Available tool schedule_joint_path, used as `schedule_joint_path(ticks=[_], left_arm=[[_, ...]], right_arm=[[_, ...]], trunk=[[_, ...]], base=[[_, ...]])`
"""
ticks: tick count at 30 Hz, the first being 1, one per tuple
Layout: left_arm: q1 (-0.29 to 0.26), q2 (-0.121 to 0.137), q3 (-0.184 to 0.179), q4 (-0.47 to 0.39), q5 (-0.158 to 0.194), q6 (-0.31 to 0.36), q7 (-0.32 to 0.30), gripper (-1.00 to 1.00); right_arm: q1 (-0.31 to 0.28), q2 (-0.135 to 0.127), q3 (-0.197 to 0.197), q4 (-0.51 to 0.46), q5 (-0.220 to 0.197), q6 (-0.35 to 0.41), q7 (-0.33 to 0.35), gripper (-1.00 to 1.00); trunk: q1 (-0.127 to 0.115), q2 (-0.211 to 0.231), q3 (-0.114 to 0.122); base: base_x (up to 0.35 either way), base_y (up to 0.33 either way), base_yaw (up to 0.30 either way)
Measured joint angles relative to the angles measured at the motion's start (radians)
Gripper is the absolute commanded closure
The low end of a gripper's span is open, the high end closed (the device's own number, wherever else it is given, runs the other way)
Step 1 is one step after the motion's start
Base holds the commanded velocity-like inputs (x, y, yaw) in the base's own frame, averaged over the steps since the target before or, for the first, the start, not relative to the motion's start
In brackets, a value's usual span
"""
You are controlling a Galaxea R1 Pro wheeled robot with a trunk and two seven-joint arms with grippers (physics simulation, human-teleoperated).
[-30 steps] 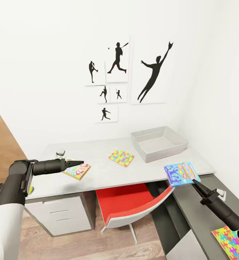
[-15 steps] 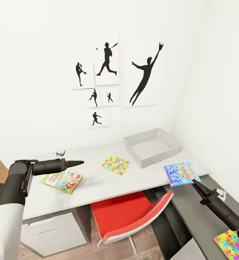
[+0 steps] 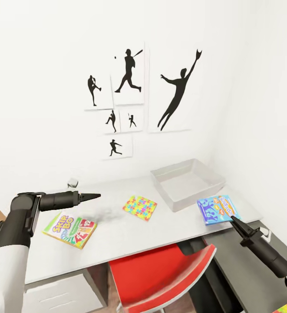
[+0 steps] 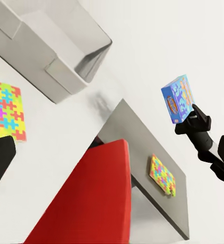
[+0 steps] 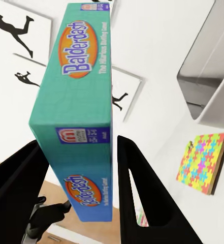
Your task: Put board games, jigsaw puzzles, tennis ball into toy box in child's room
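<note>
Just beside the toy box (image 3: pixel 189 182) on the table (image 3: pixel 117 234), my right gripper (image 3: pixel 232 218) pinches the blue board game (image 3: pixel 218 209) by its edge, lifted clear so it can tip inside. My left gripper (image 3: pixel 95 196), open and empty, hovers above the Skip-Bo game (image 3: pixel 69 229).

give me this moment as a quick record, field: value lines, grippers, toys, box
right gripper: shut on blue board game, held in the air near the toy box
left gripper: holds nothing, hovering over the table; open
toy box: looks empty
on pale table top: Skip-Bo board game, jigsaw puzzle
second jigsaw puzzle: on the dark grey top section
chair: red, under the table
</note>
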Motion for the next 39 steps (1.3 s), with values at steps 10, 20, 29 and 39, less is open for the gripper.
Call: schedule_joint_path(ticks=[10, 20, 29, 39], left_arm=[[0.0, -0.001, -0.002, 0.0, -0.001, 0.0, 0.0, -1.0], [0.0, -0.001, -0.006, 0.0, -0.001, 0.0, 0.0, -1.0], [0.0, -0.001, -0.007, 0.0, 0.0, 0.001, 0.0, -1.0], [0.0, -0.002, -0.008, 0.0, 0.0, 0.001, 0.0, -1.0]], right_arm=[[0.0, 0.0, 0.0, 0.0, 0.0, 0.0, 0.0, 1.0], [0.0, 0.0, -0.002, 0.0, -0.002, 0.001, 0.001, 1.0], [0.0, 0.0, -0.002, 0.0, -0.002, 0.001, 0.001, 1.0], [0.0, 0.0, -0.001, 0.0, -0.002, 0.001, 0.001, 1.0]], trunk=[[0.0, 0.0, 0.0], [0.0, 0.0, 0.005], [0.0, 0.0, 0.013], [0.0, 0.0, 0.014]], base=[[0.183, 0.011, 0.0], [0.126, 0.004, -0.04], [0.08, -0.012, -0.064], [0.116, -0.045, -0.003]])
